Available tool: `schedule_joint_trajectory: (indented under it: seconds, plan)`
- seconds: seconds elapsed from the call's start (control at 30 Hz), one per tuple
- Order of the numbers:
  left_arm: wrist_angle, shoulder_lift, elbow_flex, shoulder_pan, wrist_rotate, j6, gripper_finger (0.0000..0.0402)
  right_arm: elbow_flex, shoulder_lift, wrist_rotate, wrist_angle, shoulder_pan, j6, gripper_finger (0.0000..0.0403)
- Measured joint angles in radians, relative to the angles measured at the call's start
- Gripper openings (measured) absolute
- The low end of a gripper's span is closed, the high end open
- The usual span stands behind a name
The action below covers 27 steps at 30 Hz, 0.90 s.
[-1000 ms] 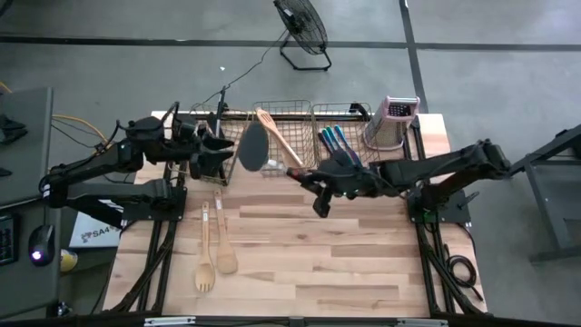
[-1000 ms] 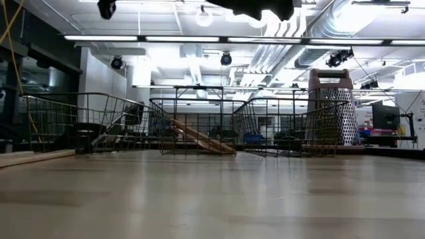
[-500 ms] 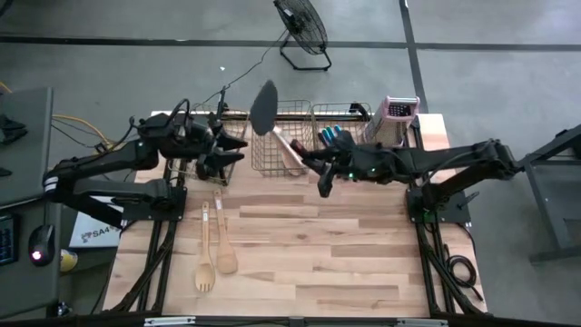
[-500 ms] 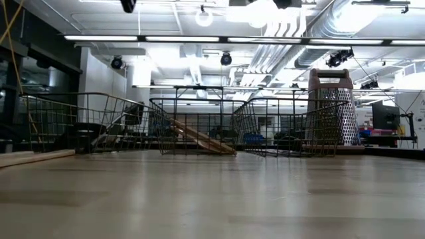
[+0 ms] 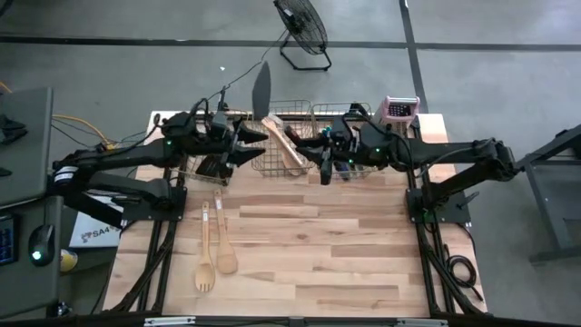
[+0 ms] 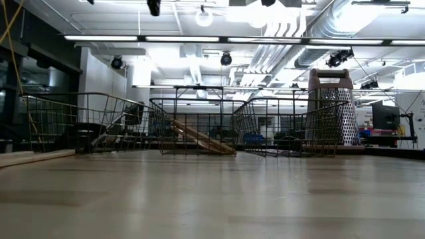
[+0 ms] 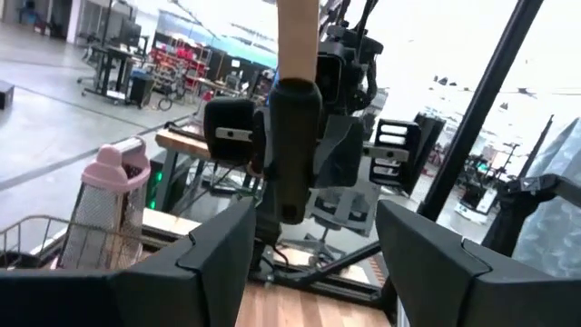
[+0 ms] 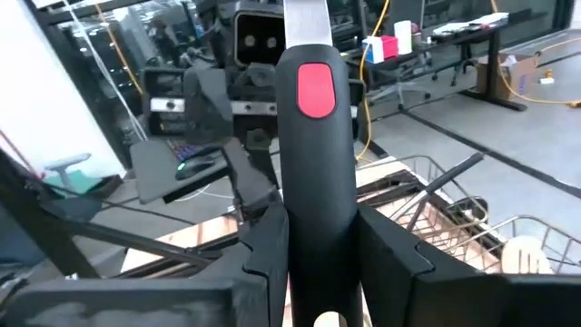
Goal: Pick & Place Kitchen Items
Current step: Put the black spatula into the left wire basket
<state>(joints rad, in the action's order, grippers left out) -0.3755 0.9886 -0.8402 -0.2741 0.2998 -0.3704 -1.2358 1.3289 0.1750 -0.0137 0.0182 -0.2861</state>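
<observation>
three wire baskets stand in a row beneath and behind the two claws. the left basket [image 6: 66,116], under the left claw [image 5: 254,138], holds dark tools [image 6: 86,133]. the middle basket [image 6: 166,119], between the claws and below them, holds a pale wooden fork [image 6: 199,138] leaning on its side. the right basket [image 6: 292,126], under the right claw [image 5: 323,154], has blue pieces [image 6: 252,138] in it. a metal box grater [image 5: 395,109] stands upright just beyond that basket, off the right arm's far side.

the right claw is pinched on the black handle [image 8: 313,136] of a dark spatula [image 5: 261,86]. the tool stands nearly upright, blade high above the claw and handle end poking out below it. the left claw faces it from close by, its fingers [image 7: 218,254] spread wide and holding nothing.

a second ago the right claw hung out over the bare wood in front of the baskets, with the spatula blade lying low by the middle basket. it has since risen and swung back over the baskets, tipping the tool upright. the left claw has moved from over the left basket toward the right one.

on the pale wooden table [image 5: 345,254], well in front of the left claw, a second wooden fork [image 5: 204,263] and a wooden spoon [image 5: 224,250] lie side by side. the floor is grey, with a floor fan [image 5: 304,27] beyond the table, and the room behind has long ceiling lights.
</observation>
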Motion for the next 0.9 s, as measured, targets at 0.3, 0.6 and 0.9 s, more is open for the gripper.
schedule_joint_trajectory:
  seconds: [0.3,0.6,0.9]
  plan:
    - [-0.184,0.121,0.0,0.0,-0.015,0.0,0.0227,0.0,0.0,-0.05,-0.005,0.029,0.003,0.0094]
    - [-0.292,0.172,0.0,0.0,-0.095,0.036,0.0241,0.0,0.0,-0.077,-0.003,0.043,0.003,0.0094]
    - [-0.339,0.173,0.0,0.0,-0.078,0.052,0.0305,0.0,0.02,-0.092,-0.028,0.064,-0.006,0.0094]
